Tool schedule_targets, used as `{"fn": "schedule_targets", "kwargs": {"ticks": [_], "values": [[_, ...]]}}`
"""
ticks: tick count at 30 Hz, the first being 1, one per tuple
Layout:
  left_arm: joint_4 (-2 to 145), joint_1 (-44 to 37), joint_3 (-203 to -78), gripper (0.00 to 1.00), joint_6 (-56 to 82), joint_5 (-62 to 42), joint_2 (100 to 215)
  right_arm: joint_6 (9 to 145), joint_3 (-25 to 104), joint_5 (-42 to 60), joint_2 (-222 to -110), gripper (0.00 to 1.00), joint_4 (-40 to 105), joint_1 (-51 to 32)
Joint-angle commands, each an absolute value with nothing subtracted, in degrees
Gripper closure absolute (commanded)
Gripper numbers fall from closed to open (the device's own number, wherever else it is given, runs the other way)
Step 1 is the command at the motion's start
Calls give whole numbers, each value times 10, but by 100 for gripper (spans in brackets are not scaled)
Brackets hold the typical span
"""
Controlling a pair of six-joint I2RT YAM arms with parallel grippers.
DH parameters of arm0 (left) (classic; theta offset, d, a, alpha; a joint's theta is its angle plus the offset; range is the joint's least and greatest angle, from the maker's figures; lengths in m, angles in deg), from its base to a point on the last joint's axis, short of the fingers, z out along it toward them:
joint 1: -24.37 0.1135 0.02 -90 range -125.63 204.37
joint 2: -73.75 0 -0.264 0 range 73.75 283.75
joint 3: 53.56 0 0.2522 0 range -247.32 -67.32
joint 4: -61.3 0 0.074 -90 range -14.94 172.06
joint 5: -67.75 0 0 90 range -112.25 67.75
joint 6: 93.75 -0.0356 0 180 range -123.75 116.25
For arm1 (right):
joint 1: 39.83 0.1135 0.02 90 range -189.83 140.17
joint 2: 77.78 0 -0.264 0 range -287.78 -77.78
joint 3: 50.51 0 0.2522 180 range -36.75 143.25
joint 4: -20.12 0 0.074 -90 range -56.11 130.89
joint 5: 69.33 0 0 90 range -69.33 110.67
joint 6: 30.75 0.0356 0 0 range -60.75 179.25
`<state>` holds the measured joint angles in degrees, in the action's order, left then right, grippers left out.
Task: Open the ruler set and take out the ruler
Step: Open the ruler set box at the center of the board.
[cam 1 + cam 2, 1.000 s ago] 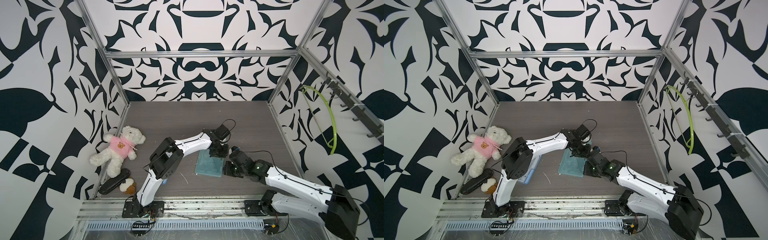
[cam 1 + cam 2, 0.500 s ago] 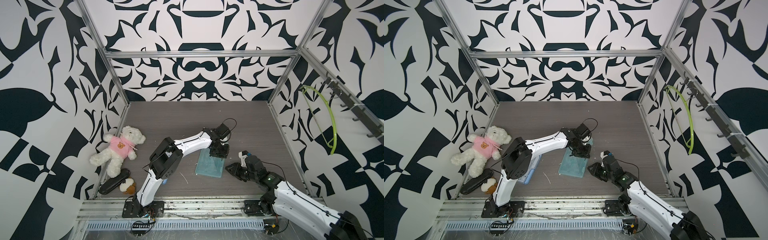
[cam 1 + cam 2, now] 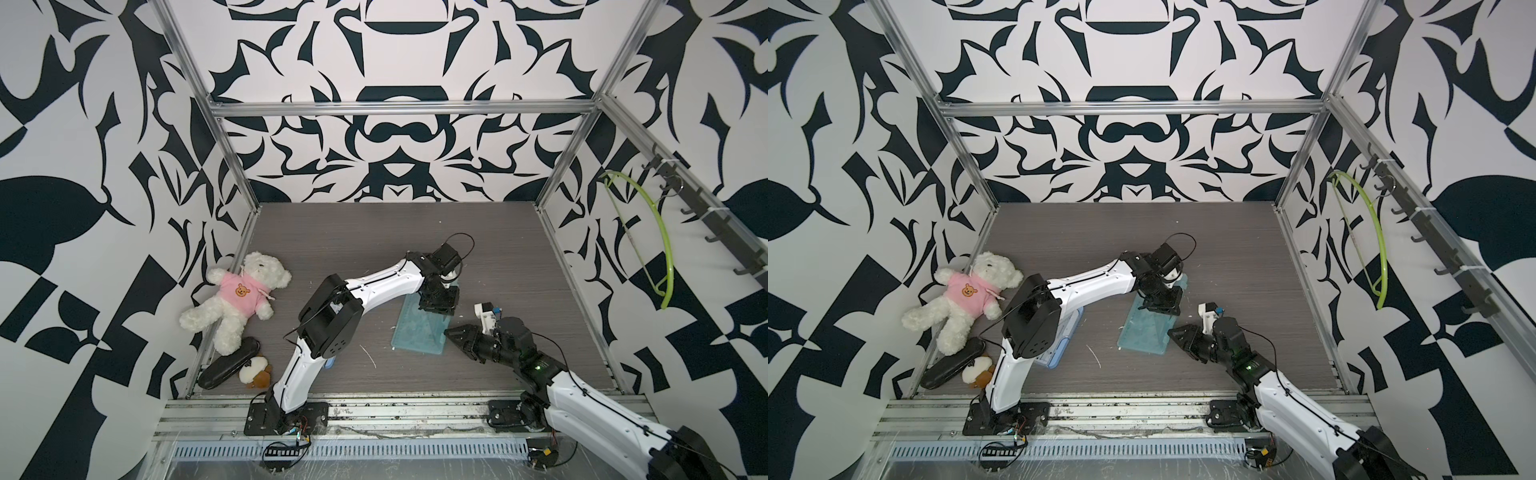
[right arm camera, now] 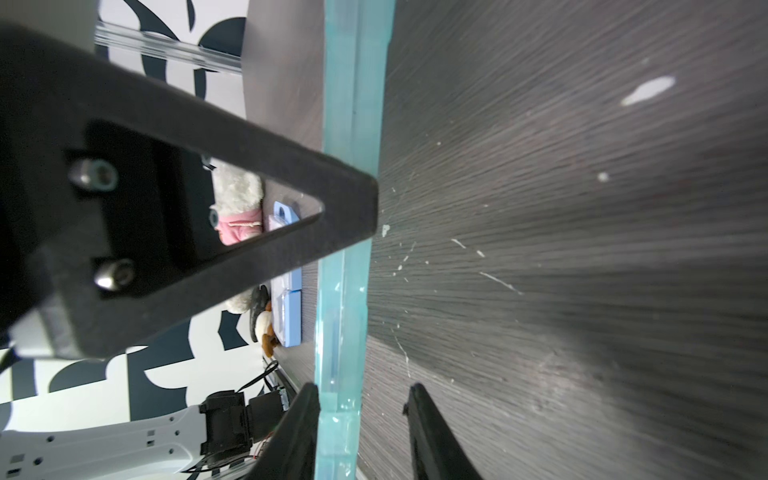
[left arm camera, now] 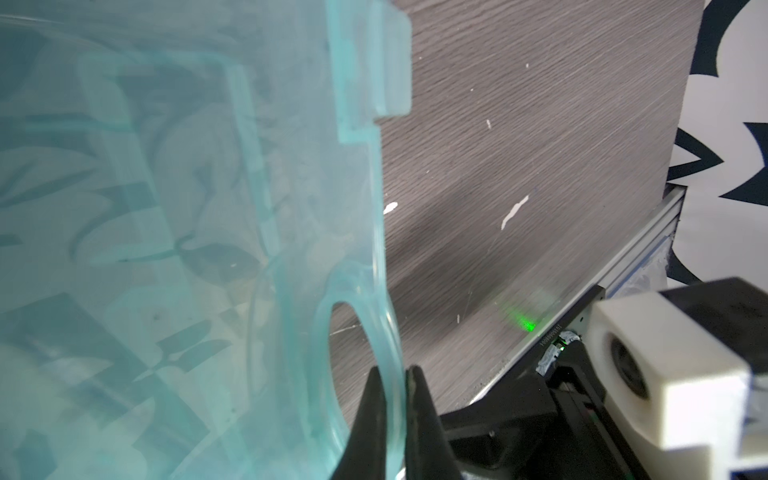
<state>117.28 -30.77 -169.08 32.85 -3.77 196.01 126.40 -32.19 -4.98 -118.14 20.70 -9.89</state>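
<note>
Reaching in from the lower right of both top views, the right gripper [image 3: 449,332] noses up to the near right-hand edge of the ruler set [image 3: 417,332], a flat teal see-through case held up off the grey table [image 3: 374,232] at the centre of the frame. Its wrist view shows the jaws spread, with the thin edge of the case running between them, close against one finger and clear of the other (bare table shows in the gap), so nothing is gripped there. I read that as lining up to catch the lid along this edge. Further up the frame, at the far end of the case, the left gripper [image 3: 436,305] comes down from above. Its own wrist view shows the two dark fingers [image 5: 372,415] pressed together on the rim around the round hang hole, pinching the case. That hold looks meant to anchor the case, so that a pull at the near edge opens it rather than dragging it away. The case looks closed, and nothing has been drawn out of it. At the left of the frame, well apart, a teddy bear [image 3: 241,299] lies by the wall and a blue-edged box [image 3: 1065,336] sits partly under the left arm, neither in the way.
</note>
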Motion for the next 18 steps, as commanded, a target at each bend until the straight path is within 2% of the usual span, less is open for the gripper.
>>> {"fn": "schedule_targets", "kwargs": {"ticks": [1, 9, 18], "values": [[1175, -310, -1724, 100, 338, -18, 1960, 1277, -327, -63, -1174, 63, 173, -98], [1178, -310, -1739, 100, 339, -21, 1974, 1292, -326, -70, -1175, 64, 157, -97], [1177, -310, -1737, 100, 338, -22, 1983, 1284, -319, -66, -1172, 78, 178, -97]]}}
